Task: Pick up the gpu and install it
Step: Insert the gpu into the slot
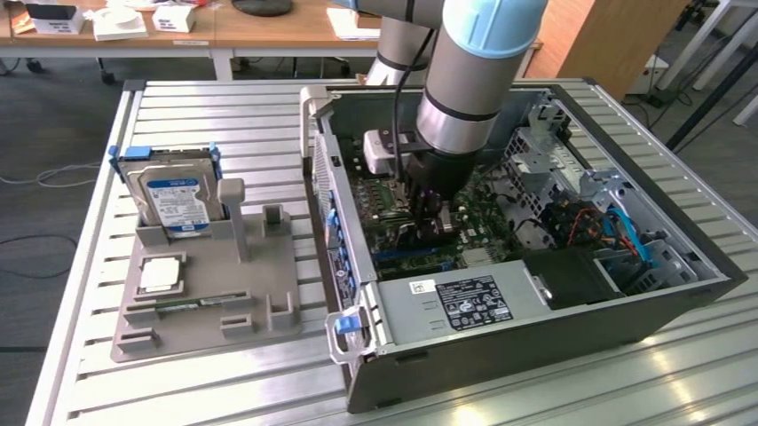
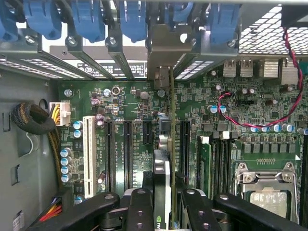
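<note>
The big open metal computer case (image 1: 663, 293) is seen with a flat green board (image 2: 134, 103) inside. The thin black gpu (image 2: 162, 180) is held on edge by the gripper (image 2: 162, 202), clenched on it, its long side along the board's black slots.

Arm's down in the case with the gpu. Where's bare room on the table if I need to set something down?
Free: slatted table behind the hard drive, and the strip in front of the grey holder tray. Crowded: inside the computer case, where the gripper holds the gpu over the motherboard.
</note>
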`<action>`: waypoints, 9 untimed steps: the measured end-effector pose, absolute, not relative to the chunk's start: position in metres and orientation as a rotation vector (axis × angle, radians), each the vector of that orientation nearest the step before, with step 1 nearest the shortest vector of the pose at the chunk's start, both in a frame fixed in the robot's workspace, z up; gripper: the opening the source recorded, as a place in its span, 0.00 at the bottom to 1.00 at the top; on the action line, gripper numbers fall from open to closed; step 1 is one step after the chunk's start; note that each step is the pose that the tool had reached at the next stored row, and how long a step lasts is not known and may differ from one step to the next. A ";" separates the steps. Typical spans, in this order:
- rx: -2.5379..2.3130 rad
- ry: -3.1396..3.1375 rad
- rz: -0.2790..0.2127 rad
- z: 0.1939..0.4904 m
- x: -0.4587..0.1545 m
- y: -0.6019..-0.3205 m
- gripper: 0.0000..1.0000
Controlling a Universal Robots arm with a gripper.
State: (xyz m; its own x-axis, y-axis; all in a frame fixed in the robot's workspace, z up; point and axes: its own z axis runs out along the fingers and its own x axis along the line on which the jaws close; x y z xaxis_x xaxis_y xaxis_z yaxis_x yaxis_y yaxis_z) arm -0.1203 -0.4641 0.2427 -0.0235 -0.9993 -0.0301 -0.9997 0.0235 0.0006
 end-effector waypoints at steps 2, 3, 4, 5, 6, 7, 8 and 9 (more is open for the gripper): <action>-2.172 2.240 0.033 0.243 -0.120 -0.464 0.27; -2.167 2.245 0.033 0.243 -0.120 -0.464 0.27; -2.164 2.248 0.033 0.243 -0.120 -0.464 0.27; -2.163 2.248 0.033 0.243 -0.120 -0.464 0.27; -2.163 2.249 0.033 0.243 -0.120 -0.464 0.27; -2.163 2.249 0.033 0.243 -0.120 -0.464 0.27; -2.163 2.249 0.033 0.243 -0.120 -0.464 0.27; -2.163 2.249 0.033 0.243 -0.120 -0.464 0.27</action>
